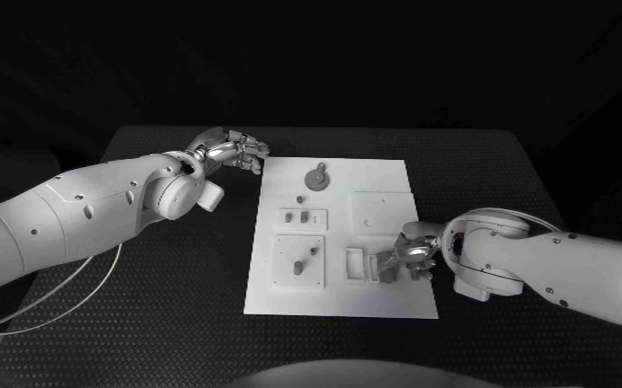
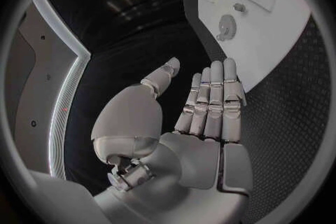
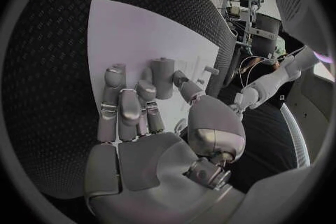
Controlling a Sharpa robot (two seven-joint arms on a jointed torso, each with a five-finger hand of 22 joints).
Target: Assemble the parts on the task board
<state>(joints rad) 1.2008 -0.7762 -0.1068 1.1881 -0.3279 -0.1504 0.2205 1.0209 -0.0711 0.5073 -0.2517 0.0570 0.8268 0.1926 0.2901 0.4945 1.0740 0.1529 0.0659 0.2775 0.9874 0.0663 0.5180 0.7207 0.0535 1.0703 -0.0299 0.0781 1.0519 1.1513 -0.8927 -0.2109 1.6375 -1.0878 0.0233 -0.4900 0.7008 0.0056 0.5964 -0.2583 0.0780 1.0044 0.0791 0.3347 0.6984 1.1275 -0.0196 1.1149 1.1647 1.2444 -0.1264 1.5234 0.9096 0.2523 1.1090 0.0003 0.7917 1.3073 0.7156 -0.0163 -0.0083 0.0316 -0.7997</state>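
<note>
Across the black surface [image 1: 155, 316] the white task board [image 1: 389, 177] lies centred, the left hand [image 1: 237, 151] waiting released beside its far corner, seemingly keeping clear, while the right hand [image 1: 413, 256] pinches a small part [image 3: 162, 77] over its near edge, apparently to seat it.

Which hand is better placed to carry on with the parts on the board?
Likely the right hand: its fingers are already down among the parts at the white board's near right corner. The left hand hangs open beside the board's far left corner.
</note>
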